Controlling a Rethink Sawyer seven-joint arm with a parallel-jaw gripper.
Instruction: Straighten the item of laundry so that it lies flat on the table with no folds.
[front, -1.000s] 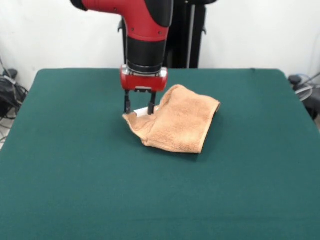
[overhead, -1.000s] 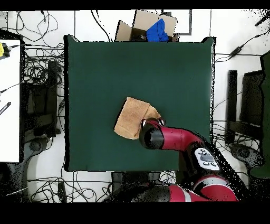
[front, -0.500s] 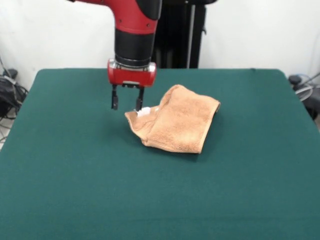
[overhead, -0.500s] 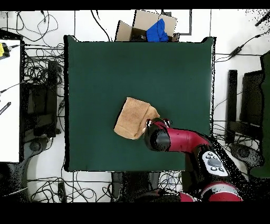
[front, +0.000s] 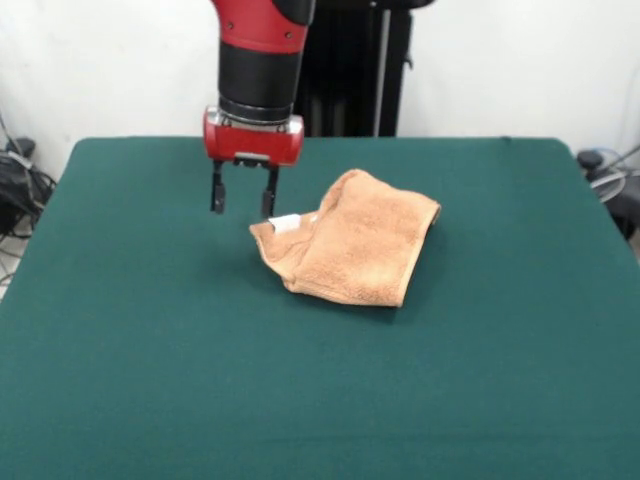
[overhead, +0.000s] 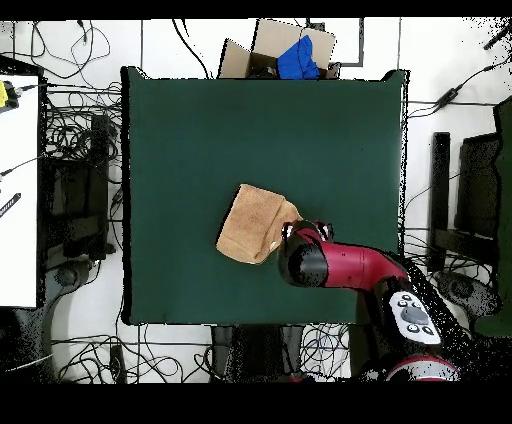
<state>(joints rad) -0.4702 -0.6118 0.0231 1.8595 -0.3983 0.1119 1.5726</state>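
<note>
Orange-tan terry cloth sits rumpled near the middle of the front view: the towel (front: 350, 240) is folded over on itself, with a raised hump along its upper edge and a doubled layer running down to its lower right corner. A small white tag (front: 284, 222) shows at its left corner, facing up. It rests on the dark green table (front: 150, 380), which spreads wide around it on every side.

Just up and left of that tagged corner hangs the gripper (front: 243, 196), under the red and black arm (front: 256, 60) that drops in from the top of the frame. Its two dark fingers are spread apart with nothing between them, tips clear of the felt and not touching the cloth; the right-hand finger is just beside the tag.

From overhead the towel (overhead: 256, 222) lies slightly below the table's centre, and the arm's wrist (overhead: 305, 262) covers the spot just to its lower right.
</note>
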